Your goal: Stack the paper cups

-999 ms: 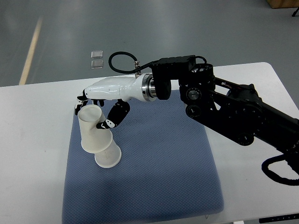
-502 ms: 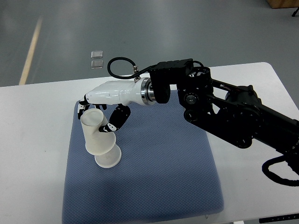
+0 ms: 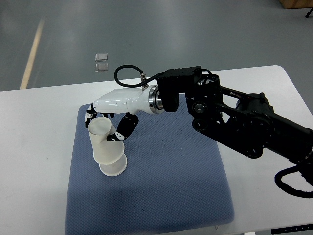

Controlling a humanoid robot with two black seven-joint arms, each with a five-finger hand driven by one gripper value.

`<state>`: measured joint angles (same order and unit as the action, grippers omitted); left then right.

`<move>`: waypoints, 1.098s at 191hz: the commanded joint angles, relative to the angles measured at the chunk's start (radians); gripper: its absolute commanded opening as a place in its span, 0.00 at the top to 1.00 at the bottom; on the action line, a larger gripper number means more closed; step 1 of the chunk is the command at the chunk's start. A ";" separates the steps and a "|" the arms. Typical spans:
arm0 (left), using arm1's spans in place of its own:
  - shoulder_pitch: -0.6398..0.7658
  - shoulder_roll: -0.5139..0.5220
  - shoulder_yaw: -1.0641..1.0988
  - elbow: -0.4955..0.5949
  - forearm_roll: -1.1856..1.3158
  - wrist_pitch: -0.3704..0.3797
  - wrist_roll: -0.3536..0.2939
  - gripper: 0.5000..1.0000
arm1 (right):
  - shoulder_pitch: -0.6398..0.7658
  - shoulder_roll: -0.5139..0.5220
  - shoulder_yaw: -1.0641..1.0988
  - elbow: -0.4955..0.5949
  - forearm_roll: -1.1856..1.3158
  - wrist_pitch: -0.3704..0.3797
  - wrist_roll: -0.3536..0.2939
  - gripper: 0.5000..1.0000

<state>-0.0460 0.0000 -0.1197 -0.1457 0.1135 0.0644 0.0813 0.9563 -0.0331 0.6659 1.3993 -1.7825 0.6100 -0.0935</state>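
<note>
Two white paper cups sit on the blue mat (image 3: 161, 186). The upper cup (image 3: 103, 142) is tilted, base up and to the left, and sits partly over an upside-down cup (image 3: 114, 166) standing on its rim. My right hand (image 3: 105, 122), white with black fingers, reaches in from the right on a black arm (image 3: 234, 122). Its fingers are curled around the upper cup near its base. The left arm is not in view.
The mat lies on a white table (image 3: 34, 147). Two small clear squares (image 3: 101, 61) lie on the grey floor beyond the table's far edge. A yellow line (image 3: 32, 49) runs along the floor at the left.
My right hand has moved the upper cup slightly right and down, bringing it more over the upside-down cup. The lower cup has stayed in place.
</note>
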 commanded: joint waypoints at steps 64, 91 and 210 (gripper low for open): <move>0.000 0.000 0.000 0.000 0.000 0.000 0.000 0.00 | -0.017 0.001 -0.008 -0.003 0.011 -0.007 0.001 0.21; 0.000 0.000 0.000 0.000 0.000 0.000 0.000 0.00 | -0.017 -0.002 -0.006 -0.003 0.012 -0.007 0.001 0.20; 0.000 0.000 0.000 0.000 0.000 0.000 0.000 0.00 | -0.249 -0.037 0.409 -0.140 0.367 -0.300 -0.029 0.20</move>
<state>-0.0460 0.0000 -0.1197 -0.1457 0.1135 0.0644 0.0813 0.7713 -0.0684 0.9886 1.2894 -1.5010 0.4035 -0.1213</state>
